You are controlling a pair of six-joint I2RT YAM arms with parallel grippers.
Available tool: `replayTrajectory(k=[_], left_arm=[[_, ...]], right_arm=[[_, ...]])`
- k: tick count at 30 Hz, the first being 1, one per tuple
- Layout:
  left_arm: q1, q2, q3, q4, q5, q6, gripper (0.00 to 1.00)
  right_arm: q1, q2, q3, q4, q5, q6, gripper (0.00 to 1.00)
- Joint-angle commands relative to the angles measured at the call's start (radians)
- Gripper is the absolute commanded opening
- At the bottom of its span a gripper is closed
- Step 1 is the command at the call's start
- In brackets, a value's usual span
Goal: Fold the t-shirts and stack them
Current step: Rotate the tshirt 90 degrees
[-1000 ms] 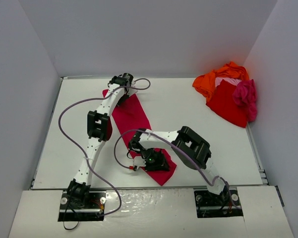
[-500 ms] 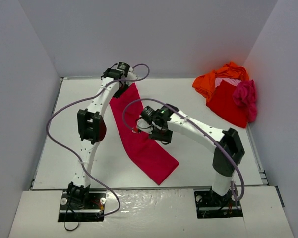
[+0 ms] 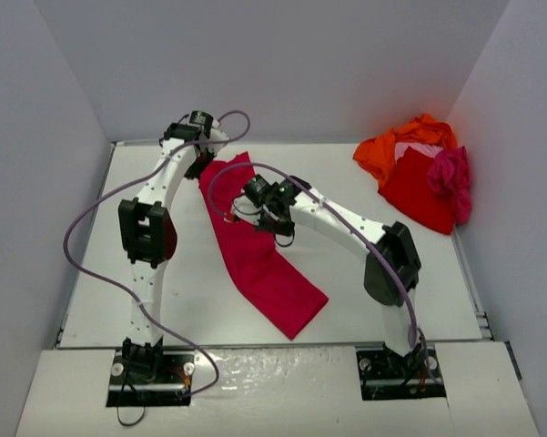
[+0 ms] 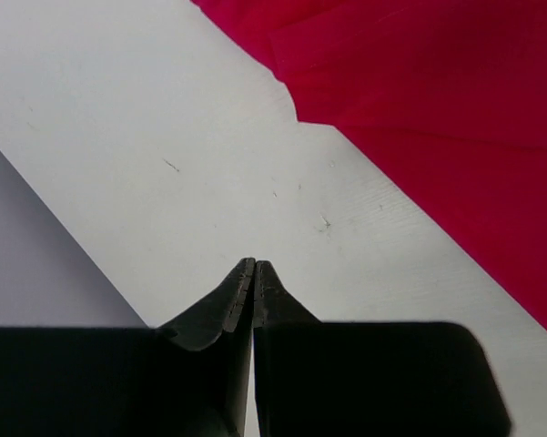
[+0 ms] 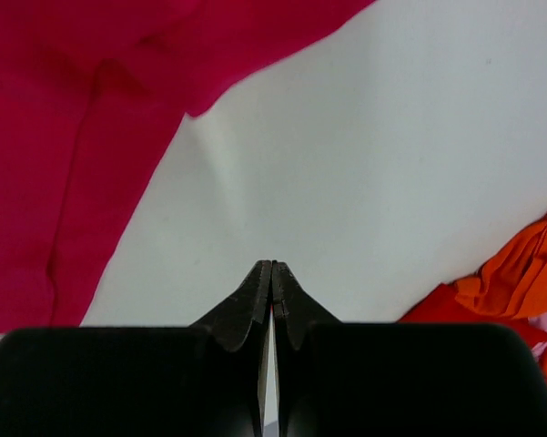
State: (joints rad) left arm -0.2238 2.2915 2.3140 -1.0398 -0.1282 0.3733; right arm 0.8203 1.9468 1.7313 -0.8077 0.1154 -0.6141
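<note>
I see the crimson t-shirt (image 3: pixel 255 264) as a long half-folded strip, the other t-shirts (image 3: pixel 419 182) heaped unfolded, my left tool (image 4: pixel 255 266) and right tool (image 5: pixel 271 266) shut on nothing.

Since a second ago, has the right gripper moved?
Yes: the right gripper went away from its base, toward the far wall.

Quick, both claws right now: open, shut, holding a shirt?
Left claw: shut, holding nothing.
Right claw: shut, holding nothing.

A white table (image 3: pixel 364 264) enclosed by plain grey walls (image 3: pixel 282 64).
</note>
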Motion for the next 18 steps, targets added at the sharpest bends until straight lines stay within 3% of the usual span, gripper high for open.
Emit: replayTrajectory(k=[1,6,10,18], left_arm=[[0.072,-0.181,0.015,0.052,0.018,-0.091,0.00],[0.177,-0.352,-0.089,0.130,0.058,-0.176,0.00],[0.252,-0.522,-0.207,0.205,0.097,-0.205,0.00],[0.274,-0.769,-0.458,0.277,0.128,-0.206,0.00]], right_arm=[[-0.009,0.111,0.172,0.019,0.029,-0.031,0.00],[-0.014,0.303,0.336,0.016,0.051,-0.078,0.00],[-0.016,0.363,0.402,0.017,0.021,-0.109,0.00],[0.022,0.432,0.469,0.016,-0.070,-0.172,0.00]])
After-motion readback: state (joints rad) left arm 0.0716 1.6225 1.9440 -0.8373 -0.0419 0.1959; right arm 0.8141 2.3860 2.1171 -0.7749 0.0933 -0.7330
